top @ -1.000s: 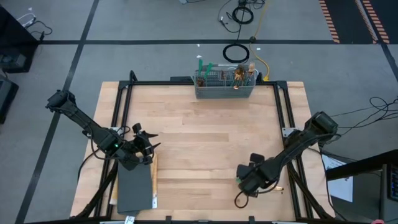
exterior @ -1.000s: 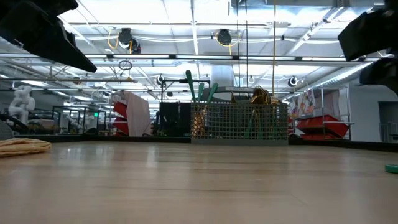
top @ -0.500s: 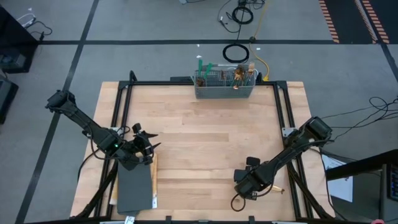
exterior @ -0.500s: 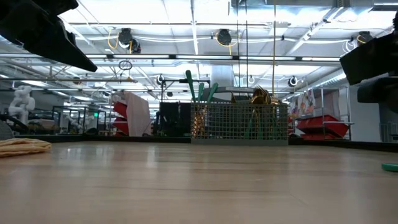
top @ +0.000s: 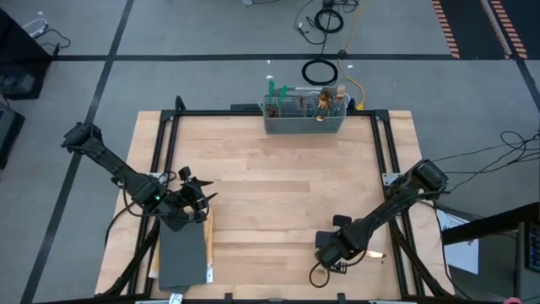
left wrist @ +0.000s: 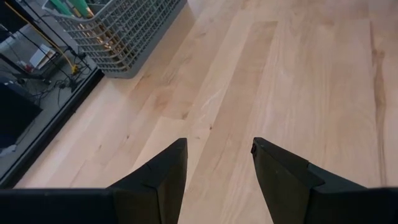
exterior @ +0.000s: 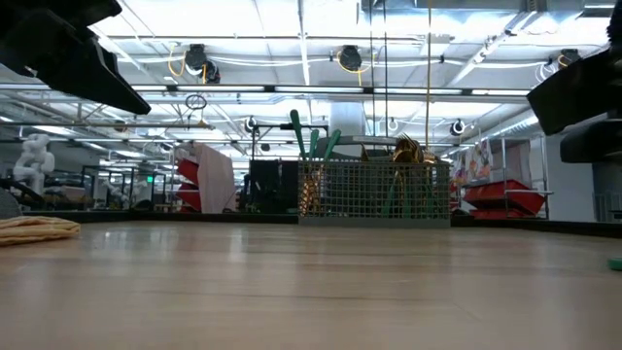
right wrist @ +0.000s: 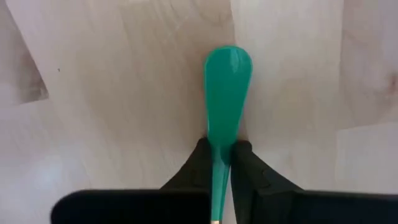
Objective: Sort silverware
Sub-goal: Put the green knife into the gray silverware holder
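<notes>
Lighting bright and even in all views; source is overhead, with ceiling strip lights (exterior: 292, 19) blown out in the low view. High view: the counter (top: 278, 186) is evenly lit, arm shadows faint and short. Low view: near counter surface soft, out of focus; arm parts at 10 and 2 o'clock read as dark silhouettes. Right wrist view: teal handle (right wrist: 227, 93) shows a mild sheen, wood grain looks slightly blurred, possibly from motion. Left wrist view: sharp, pale planks toward 1 o'clock.
</notes>
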Tool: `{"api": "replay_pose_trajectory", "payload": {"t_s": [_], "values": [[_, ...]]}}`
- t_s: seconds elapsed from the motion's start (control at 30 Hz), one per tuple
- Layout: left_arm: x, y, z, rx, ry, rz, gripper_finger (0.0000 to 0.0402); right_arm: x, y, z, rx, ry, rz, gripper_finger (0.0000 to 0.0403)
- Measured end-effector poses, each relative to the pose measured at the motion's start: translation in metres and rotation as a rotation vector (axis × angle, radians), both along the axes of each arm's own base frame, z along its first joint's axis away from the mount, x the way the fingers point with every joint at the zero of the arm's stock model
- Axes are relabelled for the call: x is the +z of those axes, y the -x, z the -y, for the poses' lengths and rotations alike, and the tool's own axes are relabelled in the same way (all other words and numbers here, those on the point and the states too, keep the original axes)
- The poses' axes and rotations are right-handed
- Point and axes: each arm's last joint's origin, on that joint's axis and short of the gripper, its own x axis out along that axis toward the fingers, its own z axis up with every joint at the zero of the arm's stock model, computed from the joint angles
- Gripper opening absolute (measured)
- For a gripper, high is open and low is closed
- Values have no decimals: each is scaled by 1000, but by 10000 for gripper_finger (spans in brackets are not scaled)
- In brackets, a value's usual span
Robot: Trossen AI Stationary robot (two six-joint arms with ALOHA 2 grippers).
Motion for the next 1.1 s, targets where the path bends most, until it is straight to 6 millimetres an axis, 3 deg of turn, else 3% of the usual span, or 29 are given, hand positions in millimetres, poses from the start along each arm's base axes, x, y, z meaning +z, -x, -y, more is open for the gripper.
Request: {"api": "replay_pose_trajectory", "payload": {"t_s": [0.13, 0.3, 0.43, 0.63, 0.9, 1.1], "values": [[0, 0, 0, 0, -3, -3, 190, 15, -9, -3, -2, 55, 80, 3], [-1, 1, -1, -1, -10, -13, 190, 44, -28, 1, -55, 196, 304, 3], [-1, 1, -1, -12, -24, -22, 190, 49, -35, 3, -59, 230, 370, 3], [-1, 1, -1, -17, -29, -28, 190, 50, -49, 28, -41, 304, 361, 7], [-1, 1, -1, -23, -35, -32, 190, 60, -123, 92, 86, 113, 510, 101], [-1, 1, -1, -23, -38, -37, 190, 69, -168, 115, 273, 135, 427, 156]]}}
